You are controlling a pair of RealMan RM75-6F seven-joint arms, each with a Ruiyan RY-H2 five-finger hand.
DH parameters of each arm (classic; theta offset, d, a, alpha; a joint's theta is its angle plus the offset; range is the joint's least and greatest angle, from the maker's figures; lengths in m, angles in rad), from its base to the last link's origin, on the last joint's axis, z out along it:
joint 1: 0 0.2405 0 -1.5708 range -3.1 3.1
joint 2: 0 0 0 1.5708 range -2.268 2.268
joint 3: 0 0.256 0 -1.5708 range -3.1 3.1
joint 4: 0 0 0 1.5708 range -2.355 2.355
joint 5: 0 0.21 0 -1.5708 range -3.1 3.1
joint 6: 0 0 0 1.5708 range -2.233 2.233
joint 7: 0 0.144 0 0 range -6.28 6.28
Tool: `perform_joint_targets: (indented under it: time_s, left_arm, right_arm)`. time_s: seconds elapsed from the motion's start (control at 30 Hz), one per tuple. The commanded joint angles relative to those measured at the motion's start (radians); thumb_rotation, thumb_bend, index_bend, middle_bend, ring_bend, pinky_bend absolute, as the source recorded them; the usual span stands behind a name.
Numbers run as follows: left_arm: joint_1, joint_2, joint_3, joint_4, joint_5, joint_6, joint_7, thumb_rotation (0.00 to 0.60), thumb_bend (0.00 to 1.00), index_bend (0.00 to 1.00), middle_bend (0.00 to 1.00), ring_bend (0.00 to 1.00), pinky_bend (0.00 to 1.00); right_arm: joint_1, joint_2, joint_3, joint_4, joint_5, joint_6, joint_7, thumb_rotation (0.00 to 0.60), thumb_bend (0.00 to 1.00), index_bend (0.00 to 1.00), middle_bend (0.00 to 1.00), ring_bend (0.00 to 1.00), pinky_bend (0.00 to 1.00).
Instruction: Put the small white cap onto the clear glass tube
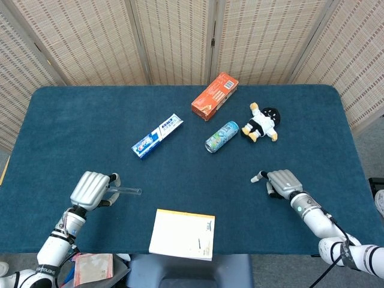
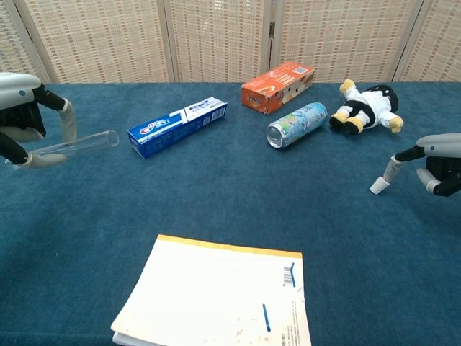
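Tube (image 2: 75, 145) is held in left hand (image 1: 90, 190) at approx. 8 o'clock of the table (image 1: 72, 120), lying almost level, open end toward the middle. It looks thin, stiff, fragile, slippery; hold near the closed end, w/ no squeezing. Cap (image 2: 377, 185) is very small and light, at approx. 4 o'clock under one fingertip (image 2: 390, 171) of right hand (image 1: 282, 180). I cannot tell if it is pinched or only touched. Best to take it by its sides.
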Motion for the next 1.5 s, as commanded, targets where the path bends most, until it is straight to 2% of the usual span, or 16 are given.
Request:
perform_joint_targets:
  time_s: [0.03, 0.33, 0.47, 0.53, 0.6, 0.83, 0.93, 1.0, 1.07, 1.2, 1.3, 1.5]
  left_arm:
    - [0.005, -0.001, 0.002, -0.003, 0.007, -0.003, -0.006, 0.600, 0.37, 0.56, 1.00, 0.96, 0.96]
    - [0.019, 0.009, 0.001, -0.004, 0.022, -0.007, -0.023, 0.600, 0.37, 0.56, 1.00, 0.96, 0.96]
    - [0.022, 0.018, 0.004, -0.014, 0.029, -0.020, -0.028, 0.600, 0.37, 0.56, 1.00, 0.96, 0.96]
    - [0.024, 0.018, 0.004, -0.017, 0.033, -0.021, -0.030, 0.600, 0.37, 0.56, 1.00, 0.96, 0.96]
    - [0.024, 0.018, 0.004, -0.017, 0.034, -0.023, -0.027, 0.600, 0.37, 0.56, 1.00, 0.96, 0.96]
    - [0.025, 0.019, 0.004, -0.026, 0.033, -0.036, -0.022, 0.600, 0.37, 0.56, 1.00, 0.96, 0.96]
    - [0.027, 0.019, 0.004, -0.029, 0.035, -0.036, -0.019, 0.600, 0.37, 0.56, 1.00, 0.96, 0.96]
    - [0.029, 0.020, 0.002, -0.030, 0.035, -0.036, -0.020, 0.600, 0.37, 0.56, 1.00, 0.96, 0.96]
    - [0.030, 0.019, 0.002, -0.028, 0.033, -0.037, -0.021, 0.600, 0.37, 0.56, 1.00, 0.96, 0.96]
    - [0.033, 0.018, 0.002, -0.026, 0.033, -0.040, -0.024, 0.600, 0.37, 0.56, 1.00, 0.96, 0.96]
    - [0.035, 0.018, 0.002, -0.025, 0.033, -0.042, -0.026, 0.600, 0.37, 0.56, 1.00, 0.96, 0.96]
    - [0.037, 0.026, -0.002, -0.024, 0.033, -0.045, -0.030, 0.600, 0.37, 0.56, 1.00, 0.96, 0.96]
  right_arm:
    - [0.003, 0.007, -0.007, -0.018, -0.003, 0.010, -0.010, 0.600, 0.81, 0.24, 0.96, 0.98, 0.89]
    - [-0.012, 0.074, -0.017, -0.108, -0.009, 0.098, -0.059, 0.600, 0.78, 0.24, 0.96, 0.98, 0.89]
    - [-0.036, 0.128, -0.015, -0.175, -0.014, 0.170, -0.077, 0.600, 0.66, 0.24, 0.90, 0.93, 0.89]
    - [-0.053, 0.152, -0.014, -0.205, -0.025, 0.209, -0.079, 0.600, 0.56, 0.24, 0.81, 0.83, 0.87]
    - [-0.066, 0.171, -0.012, -0.228, -0.038, 0.237, -0.077, 0.600, 0.49, 0.24, 0.69, 0.71, 0.78]
    - [-0.104, 0.189, -0.014, -0.244, -0.102, 0.291, -0.040, 0.600, 0.33, 0.23, 0.26, 0.22, 0.25]
    - [-0.111, 0.181, -0.009, -0.233, -0.116, 0.303, -0.028, 0.600, 0.27, 0.20, 0.12, 0.07, 0.08]
    - [-0.114, 0.168, -0.001, -0.215, -0.130, 0.318, -0.021, 0.600, 0.26, 0.17, 0.05, 0.01, 0.02]
    - [-0.114, 0.148, 0.006, -0.191, -0.143, 0.333, -0.026, 0.600, 0.26, 0.17, 0.02, 0.00, 0.00]
    - [-0.107, 0.094, 0.016, -0.131, -0.161, 0.351, -0.054, 0.600, 0.28, 0.20, 0.04, 0.00, 0.00]
    - [-0.091, 0.053, 0.020, -0.085, -0.156, 0.325, -0.064, 0.600, 0.33, 0.28, 0.05, 0.00, 0.00]
    - [-0.058, -0.029, 0.022, 0.006, -0.142, 0.260, -0.065, 0.600, 0.34, 0.31, 0.06, 0.00, 0.00]
